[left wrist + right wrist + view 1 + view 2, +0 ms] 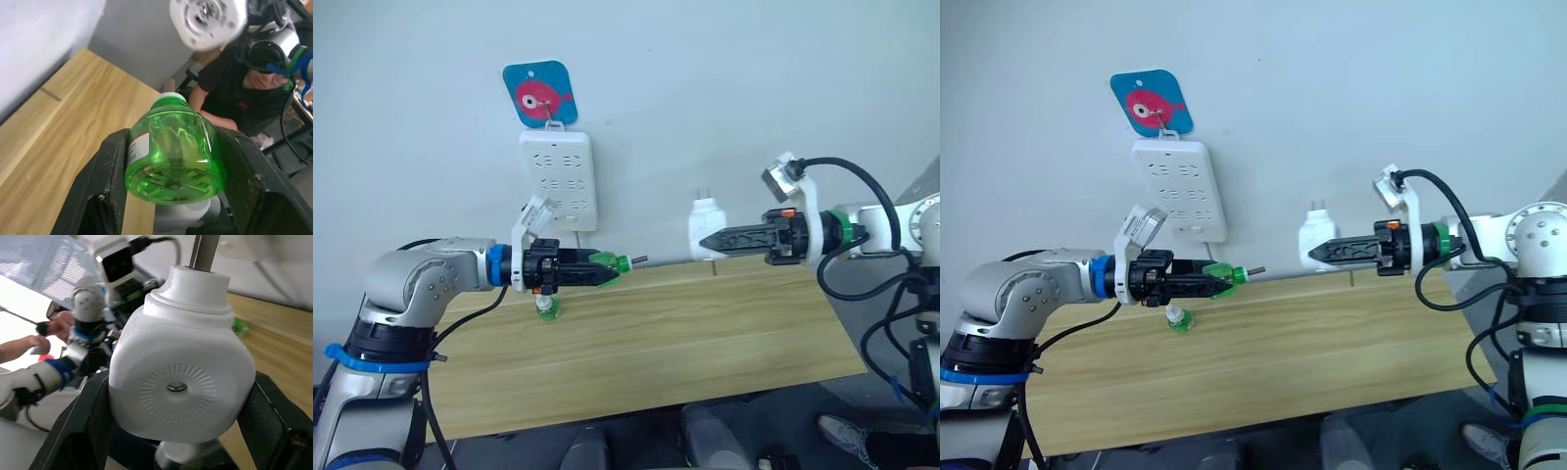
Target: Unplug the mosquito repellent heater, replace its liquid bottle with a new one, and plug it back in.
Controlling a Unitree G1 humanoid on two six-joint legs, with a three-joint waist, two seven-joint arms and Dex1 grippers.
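While both arms hold their parts in the air above the tabletop, the step in hand looks like moving the heater away from the bottle just taken off it.

Tabletop [705,333]: pale wood, set against the wall; both grippers hang over its far edge.
Power strip [558,181]: white, hung on the wall under a blue fish tag [540,94], above the far left part of the tabletop; by my reading, the heater goes back into it last.
Right gripper [710,242]: jaws closed on the mosquito repellent heater [706,227], above the far edge toward the right corner; prongs point up, the heater's bottle opening faces the left arm.
Left gripper [612,268]: jaws clamped across a green bottle [1219,273], lying level, its wick [1278,275] reaching toward the heater.
Second bottle [547,308]: small, green, on the tabletop near the far left edge, below the left gripper.
Fitting the new bottle well later: keep wick and heater opening on one straight line, bring them together slowly, and turn only once the neck seats; a tilted entry could bend the wick.
Risk: a loose grip on the smooth bottle may let it spin.
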